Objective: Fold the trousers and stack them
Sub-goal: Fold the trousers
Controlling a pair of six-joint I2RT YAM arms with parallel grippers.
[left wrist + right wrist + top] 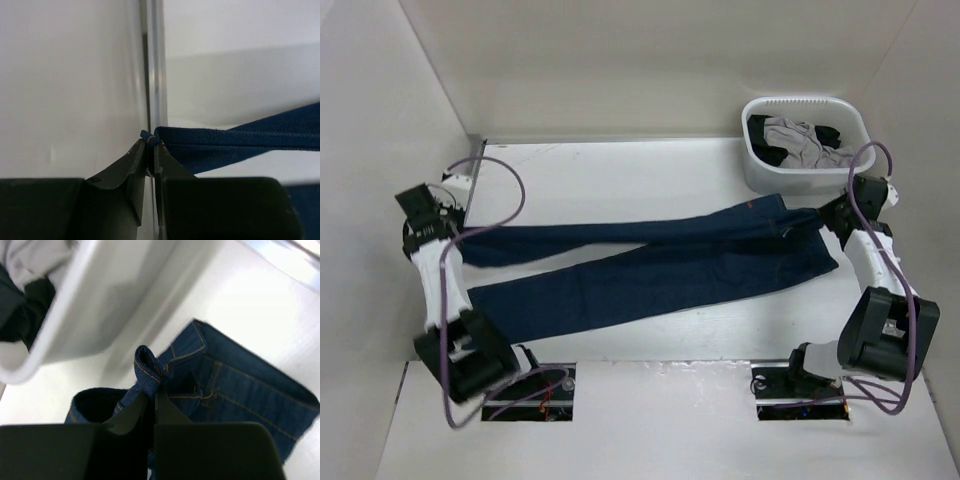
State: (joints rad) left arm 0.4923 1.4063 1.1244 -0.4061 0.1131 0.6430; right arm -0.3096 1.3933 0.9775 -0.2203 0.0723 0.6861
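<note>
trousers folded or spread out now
Neither, mid-fold: one leg lies full length across the table, the other is held up, left gripper pinching a hem, right gripper the waistband.

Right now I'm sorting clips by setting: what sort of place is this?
Likely a lab test booth: plain white walls enclose a white table, robot arms are bolted at its edge, and a laundry basket sits by the jeans.

White plastic basket [782, 181] stands at the far right corner of the white table [620, 170]. Inside lie a crumpled grey garment [798, 141] and a black garment [829, 133], touching.
</note>
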